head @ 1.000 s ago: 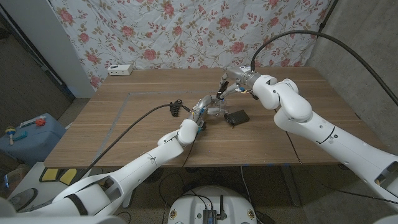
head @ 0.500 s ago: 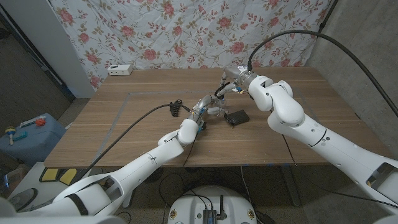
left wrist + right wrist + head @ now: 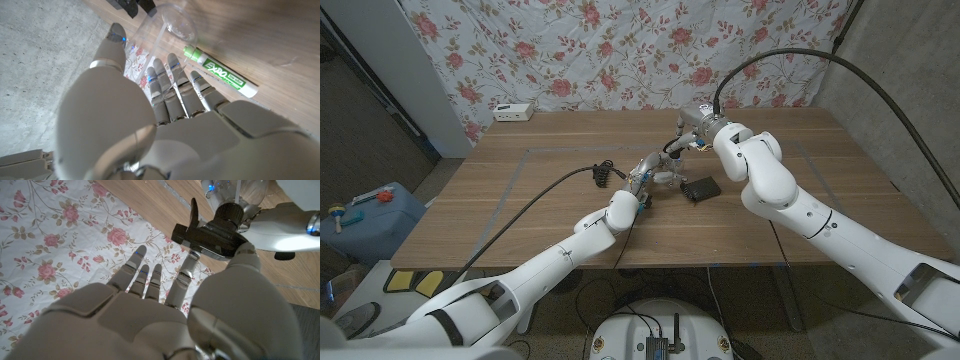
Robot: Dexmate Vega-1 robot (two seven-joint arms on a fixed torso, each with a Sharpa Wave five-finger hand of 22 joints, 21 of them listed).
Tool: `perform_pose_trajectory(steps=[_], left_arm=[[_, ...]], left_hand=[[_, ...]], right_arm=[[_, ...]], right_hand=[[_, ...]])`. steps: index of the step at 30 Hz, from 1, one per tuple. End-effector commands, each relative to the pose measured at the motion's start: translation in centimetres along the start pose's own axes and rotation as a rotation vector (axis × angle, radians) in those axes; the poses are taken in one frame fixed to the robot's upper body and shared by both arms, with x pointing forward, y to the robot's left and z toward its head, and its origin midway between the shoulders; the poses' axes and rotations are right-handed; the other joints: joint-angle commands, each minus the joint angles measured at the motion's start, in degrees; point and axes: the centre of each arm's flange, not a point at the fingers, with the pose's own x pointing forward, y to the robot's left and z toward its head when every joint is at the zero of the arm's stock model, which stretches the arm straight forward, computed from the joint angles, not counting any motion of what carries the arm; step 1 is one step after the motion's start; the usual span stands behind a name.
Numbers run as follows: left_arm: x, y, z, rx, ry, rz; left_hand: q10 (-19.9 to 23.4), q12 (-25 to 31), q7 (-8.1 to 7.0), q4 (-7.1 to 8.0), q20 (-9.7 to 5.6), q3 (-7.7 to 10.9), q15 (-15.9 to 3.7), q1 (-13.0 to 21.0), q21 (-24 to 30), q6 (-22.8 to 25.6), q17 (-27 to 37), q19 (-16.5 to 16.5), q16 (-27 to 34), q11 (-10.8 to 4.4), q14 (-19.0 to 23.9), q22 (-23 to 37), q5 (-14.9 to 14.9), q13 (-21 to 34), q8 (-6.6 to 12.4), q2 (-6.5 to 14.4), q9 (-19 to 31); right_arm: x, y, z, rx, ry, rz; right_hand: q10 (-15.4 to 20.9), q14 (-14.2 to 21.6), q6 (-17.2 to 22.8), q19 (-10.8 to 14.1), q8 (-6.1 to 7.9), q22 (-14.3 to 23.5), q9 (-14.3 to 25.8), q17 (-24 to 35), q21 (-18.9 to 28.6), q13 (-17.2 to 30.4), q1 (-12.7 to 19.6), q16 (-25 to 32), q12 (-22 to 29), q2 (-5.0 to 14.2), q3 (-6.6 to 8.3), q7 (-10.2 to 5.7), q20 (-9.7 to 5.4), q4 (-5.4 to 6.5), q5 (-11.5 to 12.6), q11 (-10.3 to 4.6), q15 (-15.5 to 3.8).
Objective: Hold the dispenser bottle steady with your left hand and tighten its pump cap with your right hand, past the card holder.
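Here I am working at a wooden table (image 3: 520,210), with the dispenser bottle (image 3: 660,176) as my reference point; it stands near the table's middle. Just beside the bottle, on the side toward my right arm, lies the dark card holder (image 3: 700,188), flat on the wood. In the left wrist view, a green-capped marker (image 3: 220,72) lies on the table close to the bottle's clear base.

My left hand (image 3: 642,182) is wrapped around the clear bottle body, fingers (image 3: 170,95) pressed along its side with the thumb opposite, so the steadying half of the job looks to be in place. My right hand (image 3: 692,136) reaches in over the bottle, past the card holder, and in the right wrist view its thumb and a finger are closing on the black pump cap (image 3: 212,232) while the other fingers (image 3: 142,277) stay spread away from it.

I judge that I am in the tightening phase itself. I cannot tell from these pictures how far the cap is screwed down, so seating it fully and letting go of both cap and bottle remain to be done.
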Motion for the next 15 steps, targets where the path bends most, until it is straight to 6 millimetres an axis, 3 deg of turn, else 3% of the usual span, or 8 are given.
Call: perform_pose_trajectory(steps=[1, 15], left_arm=[[0.2, 0.1, -0.1, -0.002, 0.002, 0.002], [0.2, -0.1, -0.1, -0.004, 0.008, -0.002]], left_hand=[[0.43, 0.34, 0.43, 6.53, -2.62, 7.05, -2.61, -6.87, 0.23, 10.62, 0.16, -0.12, 0.38, -0.05, 0.03, 0.17, 0.08, 0.18, 0.26, 9.70, 0.06], [0.56, 0.39, 0.49, 6.62, -2.63, 6.98, -2.78, -6.81, 0.23, 10.91, 0.17, -0.09, 0.41, -0.04, 0.05, 0.17, -0.01, 0.15, 0.33, 9.69, 0.07]], right_arm=[[0.2, 0.3, 0.7, -0.035, 0.061, -0.010], [0.5, 0.5, 1.7, -0.028, 0.112, 0.008]], right_hand=[[1.63, 1.65, 1.56, 1.19, 0.13, 0.05, 0.18, 0.04, 0.40, -0.03, -3.11, 0.54, 0.68, 2.34, -0.15, 0.49, -0.10, 0.94, -0.24, 0.13, -0.70], [5.10, 4.86, 5.80, 3.79, 0.60, 0.09, 0.15, -0.14, 0.53, -0.09, -3.93, 0.89, 0.94, 4.03, -0.36, 1.91, -0.17, 1.71, -0.74, 0.35, -1.19]])
